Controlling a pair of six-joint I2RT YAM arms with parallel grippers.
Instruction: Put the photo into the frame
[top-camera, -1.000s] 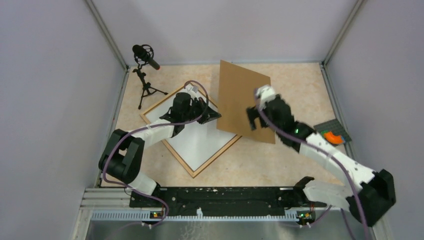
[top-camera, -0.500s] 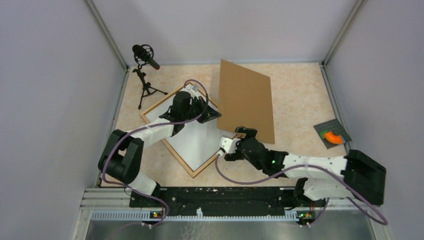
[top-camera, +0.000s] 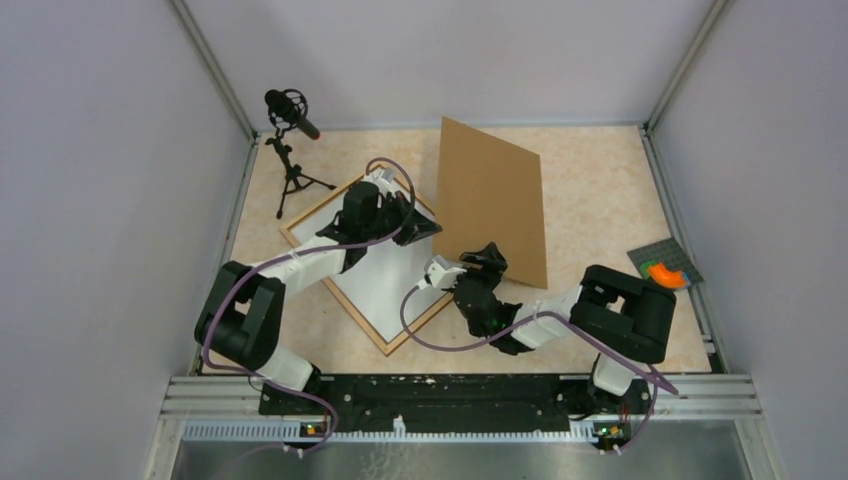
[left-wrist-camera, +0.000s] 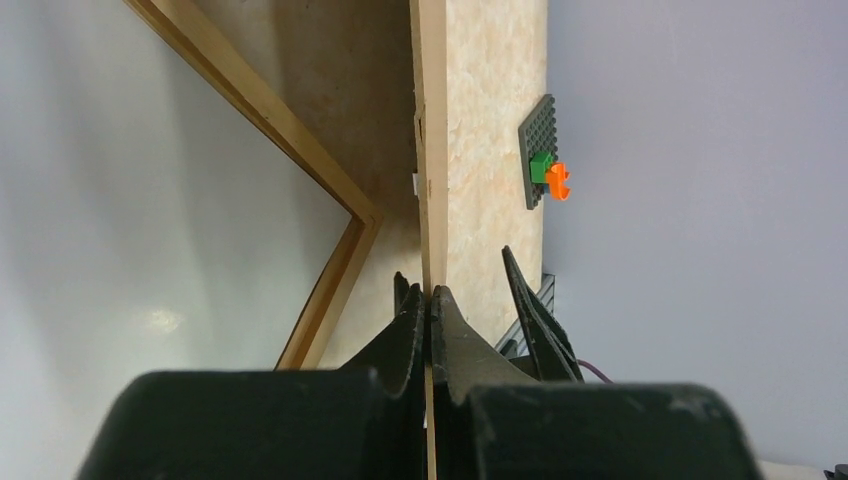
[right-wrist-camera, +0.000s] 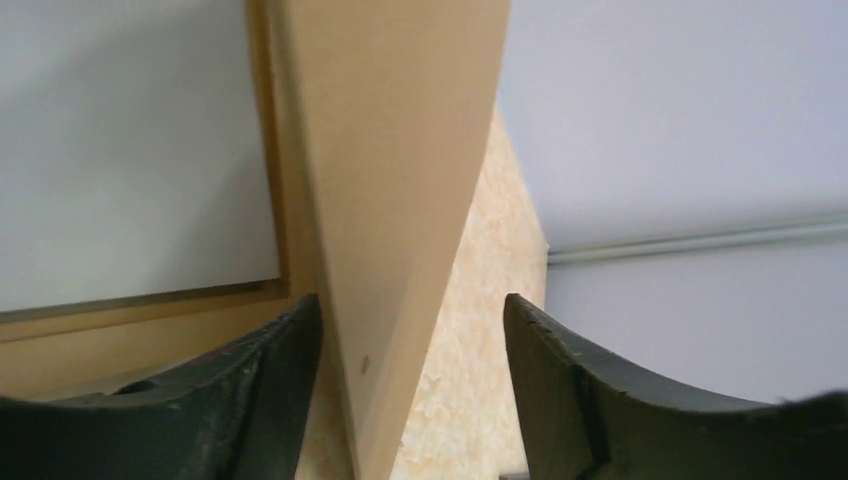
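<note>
On the table (top-camera: 600, 190) the brown backing board (top-camera: 495, 200) stands tilted, and its raised left edge hangs over the right corner of the frame (top-camera: 361, 323). The frame lies flat, and the photo (top-camera: 395, 285) rests inside it with the white back up. The left arm lies across both.

The left gripper (left-wrist-camera: 428, 300) is clamped on the board's thin edge. The right gripper (right-wrist-camera: 410, 320) has its fingers apart around the board's near corner.

A microphone (top-camera: 290, 110) on a tripod stands far left, and a grey studded plate (top-camera: 663, 268) with an orange piece lies far right.

One second ago the right gripper was at the board's right side; now its arm is folded low. The board, frame and left arm did not move.
</note>
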